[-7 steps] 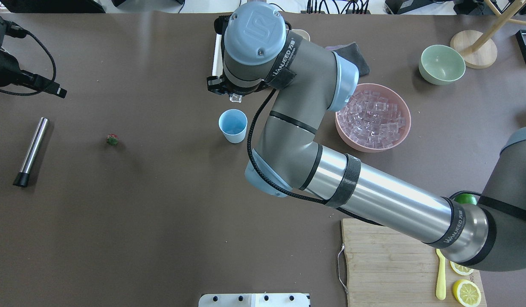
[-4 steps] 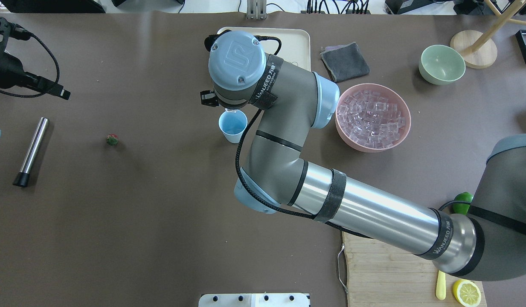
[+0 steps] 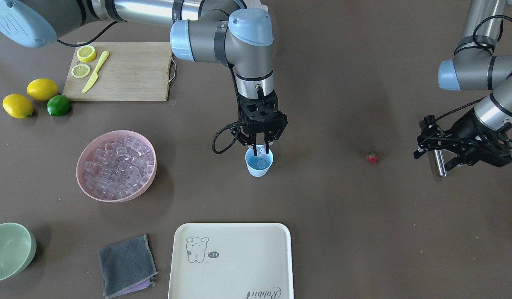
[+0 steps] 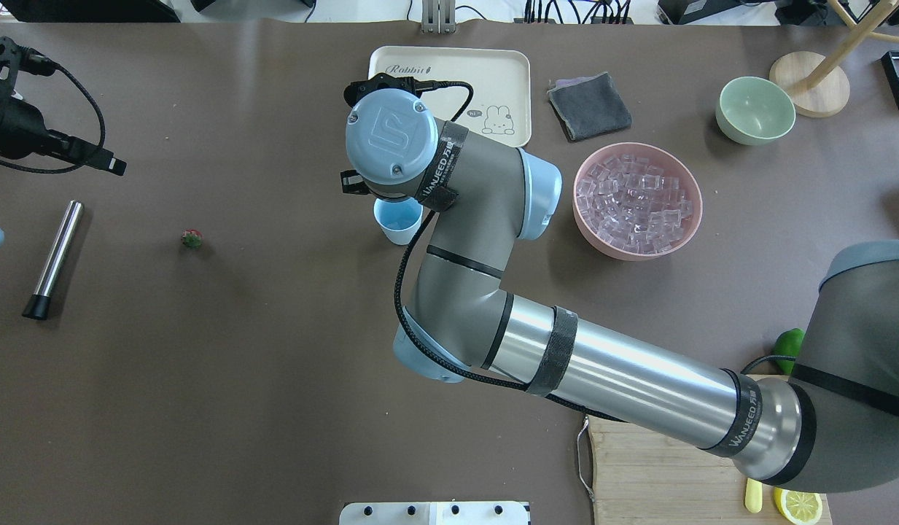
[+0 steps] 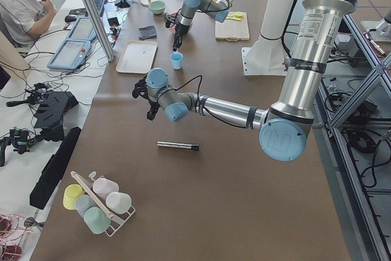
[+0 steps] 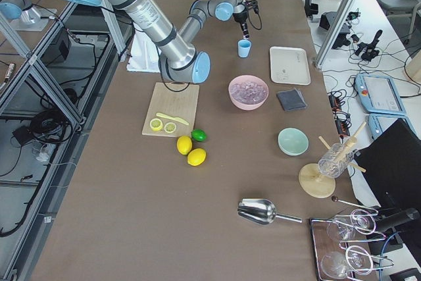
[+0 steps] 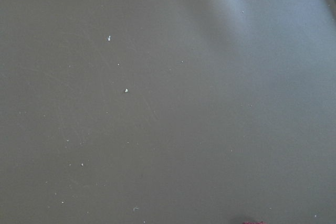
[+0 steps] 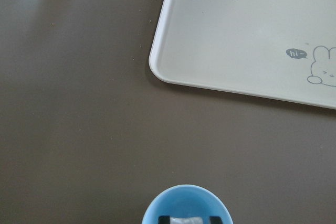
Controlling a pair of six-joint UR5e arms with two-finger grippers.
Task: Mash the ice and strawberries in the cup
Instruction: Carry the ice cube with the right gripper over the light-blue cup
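early days, i'd say. the cup (image 3: pixel 259 167) stands mid-table, and from the overhead camera the strawberry (image 4: pixel 192 238) lies on bare table well off at its nine o'clock, not yet in the cup. the pink bowl (image 3: pixel 79 170) at the cup's three o'clock is heaped with ice (image 3: pixel 114 164). looking down from the front, i think i see a pale shape low inside the cup that may be a cube, but i can't be sure. so icing the cup is in hand, the berry is left to fetch, and no mashing is begun (the steel rod (image 4: pixel 54 257) that i take for the masher lies flat at far nine o'clock).

the right gripper (image 3: pixel 260 150) hangs straight down over the cup's mouth, its fingers drawn in narrow and pinching one ice cube (image 8: pixel 186 220) between the tips, right at rim level. the cube touches only the pads; it is not released.

the left gripper (image 3: pixel 436 155) hovers out by the rod, jaws spread, with nothing between them. its wrist camera shows only bare table.
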